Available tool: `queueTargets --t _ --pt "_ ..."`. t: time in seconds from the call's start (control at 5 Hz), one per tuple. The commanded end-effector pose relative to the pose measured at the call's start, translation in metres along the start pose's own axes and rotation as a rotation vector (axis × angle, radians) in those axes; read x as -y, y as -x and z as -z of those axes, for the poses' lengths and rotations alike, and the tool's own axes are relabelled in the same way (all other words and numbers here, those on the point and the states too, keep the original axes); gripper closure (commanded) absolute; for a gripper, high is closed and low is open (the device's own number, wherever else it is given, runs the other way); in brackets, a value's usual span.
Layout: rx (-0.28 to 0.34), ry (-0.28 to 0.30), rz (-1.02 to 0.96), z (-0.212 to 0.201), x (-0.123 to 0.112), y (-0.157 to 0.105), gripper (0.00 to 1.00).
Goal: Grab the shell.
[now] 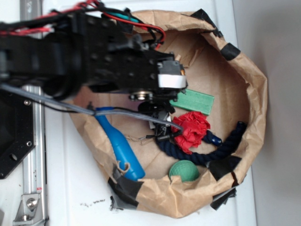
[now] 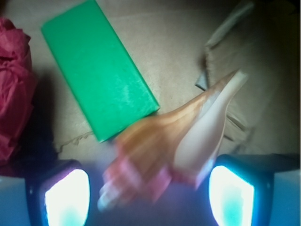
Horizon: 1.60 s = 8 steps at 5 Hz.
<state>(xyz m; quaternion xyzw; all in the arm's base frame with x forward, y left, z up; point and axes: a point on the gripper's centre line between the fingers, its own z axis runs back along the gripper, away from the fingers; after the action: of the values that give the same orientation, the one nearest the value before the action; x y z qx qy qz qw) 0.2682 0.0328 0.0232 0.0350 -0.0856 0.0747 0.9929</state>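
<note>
Between your gripper's (image 2: 149, 195) spread pads (image 2: 67, 197) lies the shell (image 2: 181, 141), knobbly end nearest, point angled away beside the green block (image 2: 99, 66). Jaws open wide, holding nothing. Risk, as you close: hard, smooth, tapered curves may squirt out sideways. Soft red cloth (image 2: 14, 89) sits left on creased brown paper (image 2: 188, 42).
</note>
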Motion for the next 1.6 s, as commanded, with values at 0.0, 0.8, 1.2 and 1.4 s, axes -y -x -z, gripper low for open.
queueTargets --t 0.0,0.8,1.2,1.4 --pt "0.042 -0.010 -0.036 0.003 -0.015 -0.011 1.00" --pt "0.030 -0.035 -0.019 -0.036 -0.013 -0.006 1.00" --pt "0.152 0.065 0.144 -0.142 0.004 0.006 1.00" --pt "0.157 0.089 0.125 -0.180 0.009 0.000 1.00"
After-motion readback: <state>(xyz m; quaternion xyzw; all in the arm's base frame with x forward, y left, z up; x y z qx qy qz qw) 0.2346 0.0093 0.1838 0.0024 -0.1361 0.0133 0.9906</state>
